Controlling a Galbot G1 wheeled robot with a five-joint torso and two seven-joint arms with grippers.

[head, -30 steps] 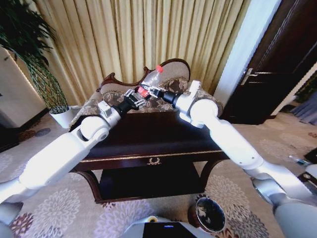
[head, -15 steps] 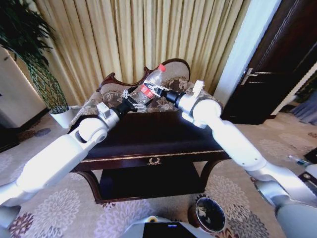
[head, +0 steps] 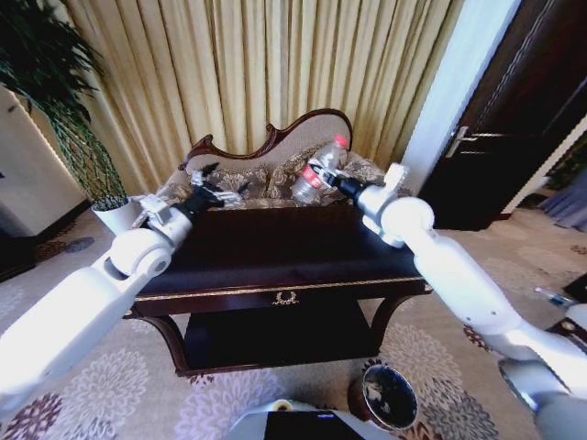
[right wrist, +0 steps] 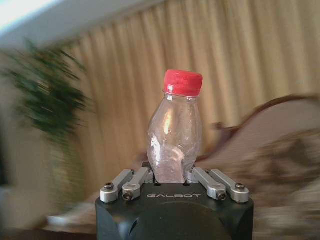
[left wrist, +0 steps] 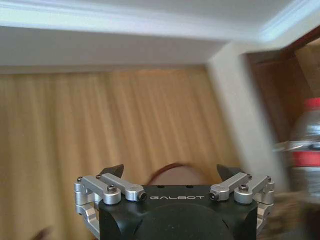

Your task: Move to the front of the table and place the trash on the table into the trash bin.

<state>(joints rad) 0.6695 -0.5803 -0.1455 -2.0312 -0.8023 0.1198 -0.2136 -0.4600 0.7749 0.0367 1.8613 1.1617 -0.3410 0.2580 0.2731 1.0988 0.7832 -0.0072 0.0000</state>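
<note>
Since the earlier frame, my two arms are separating: my left gripper (head: 209,194) is swinging out toward the left end of the table (head: 275,252), and my right gripper (head: 332,180) is carrying the bottle (head: 317,171) to the right, clear of the other arm. My right gripper is clenched on the middle of the bottle, which tilts cap-up above the far edge of the table. The grip sits about mid-height, so the red cap (right wrist: 183,82) stays free. My left gripper (left wrist: 170,172) is released, fingers spread, with nothing between them. The bottle (right wrist: 174,141) is thin clear plastic, dented near the fingers, and looks light and easily crushed. The table is dark, glossy wood with gold trim. The bin (head: 389,398), round and dark-lined, is standing on the carpet near my base, well below the bottle.
</note>
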